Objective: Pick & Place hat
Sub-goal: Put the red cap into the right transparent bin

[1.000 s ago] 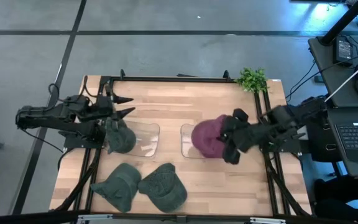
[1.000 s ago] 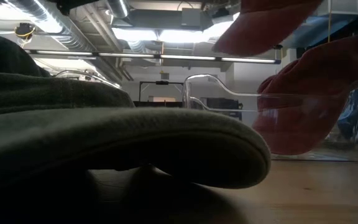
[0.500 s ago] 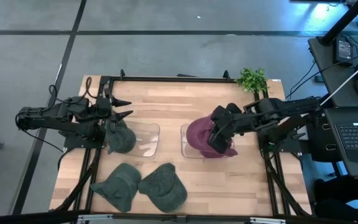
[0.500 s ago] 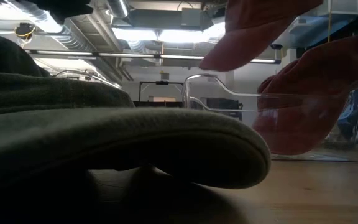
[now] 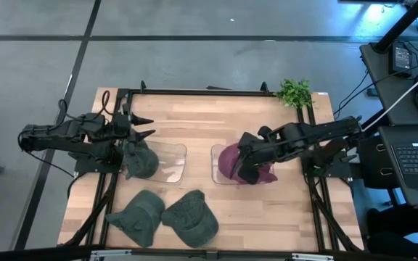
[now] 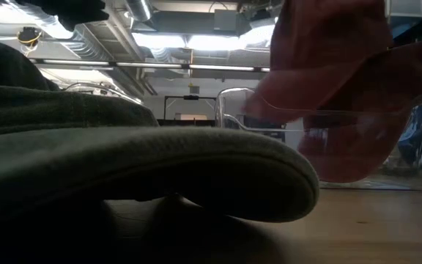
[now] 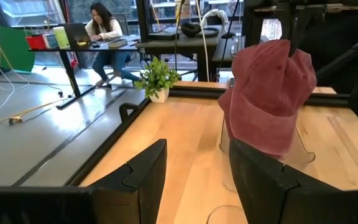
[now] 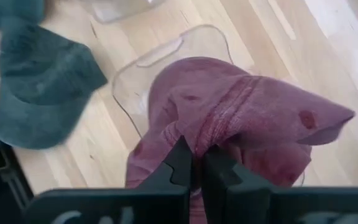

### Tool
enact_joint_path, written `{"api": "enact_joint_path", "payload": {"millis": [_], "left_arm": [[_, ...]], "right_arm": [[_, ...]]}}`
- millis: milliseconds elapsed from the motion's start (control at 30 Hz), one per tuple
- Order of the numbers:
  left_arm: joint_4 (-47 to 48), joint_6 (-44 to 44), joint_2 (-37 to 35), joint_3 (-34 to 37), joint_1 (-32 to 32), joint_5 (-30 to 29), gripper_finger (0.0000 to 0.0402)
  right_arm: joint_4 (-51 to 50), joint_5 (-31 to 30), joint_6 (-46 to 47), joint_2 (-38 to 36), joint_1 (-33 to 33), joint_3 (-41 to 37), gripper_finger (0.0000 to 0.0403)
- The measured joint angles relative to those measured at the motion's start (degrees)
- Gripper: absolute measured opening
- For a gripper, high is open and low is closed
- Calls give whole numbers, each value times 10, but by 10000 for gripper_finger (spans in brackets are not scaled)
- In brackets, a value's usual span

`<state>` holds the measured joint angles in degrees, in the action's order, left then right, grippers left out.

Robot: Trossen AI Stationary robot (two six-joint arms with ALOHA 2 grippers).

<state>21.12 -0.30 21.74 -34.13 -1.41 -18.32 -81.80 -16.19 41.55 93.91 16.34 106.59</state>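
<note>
A maroon hat [image 5: 231, 158] hangs over the clear right bin [image 5: 215, 172] mid-table, and my right gripper [image 5: 244, 165] is shut on it. It also shows in the right wrist view [image 8: 241, 112], the left wrist view [image 7: 269, 99] and the low view [image 6: 343, 95]. My left gripper [image 5: 145, 125] is open and empty at the table's left, just beyond a green hat [image 5: 140, 159]. That hat lies at the left end of the clear left bin [image 5: 176, 156]. Two more green hats [image 5: 144, 217] [image 5: 191, 219] lie on the table near its front edge. My right gripper pinches a bunched fold of the maroon hat's cloth [image 8: 194, 138] between its two fingers. The fingers come slanting down from the table's right side. The hat hangs below them, slack and crumpled, and its lower part reaches into the clear right bin [image 7: 229, 146].
A small potted plant [image 5: 294, 92] stands at the far right corner. A black frame [image 5: 194, 92] runs round the table. The nearer green hat [image 6: 123, 169] fills the low view's foreground. A person sits at a desk [image 7: 104, 31] in the room beyond.
My right gripper has gone toward the table's left edge and down with the maroon hat. The hat's raised part has sunk toward the clear right bin and now hangs bunched over it.
</note>
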Motion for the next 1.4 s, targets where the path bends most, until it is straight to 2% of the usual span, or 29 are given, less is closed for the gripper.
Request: {"api": "enact_joint_path", "payload": {"millis": [667,1100,1300,1400], "left_arm": [[27,-8,0,0,0,0,171],[33,-20,0,0,0,0,171],[36,-20,0,0,0,0,171],[37,-25,0,0,0,0,171]], "right_arm": [[-62,8,-16,61,-31,0,13],[-60,24,-75,82,-46,0,13],[-59,-1,-122,108,-46,0,39],[-59,5,-138,108,-46,0,54]]}}
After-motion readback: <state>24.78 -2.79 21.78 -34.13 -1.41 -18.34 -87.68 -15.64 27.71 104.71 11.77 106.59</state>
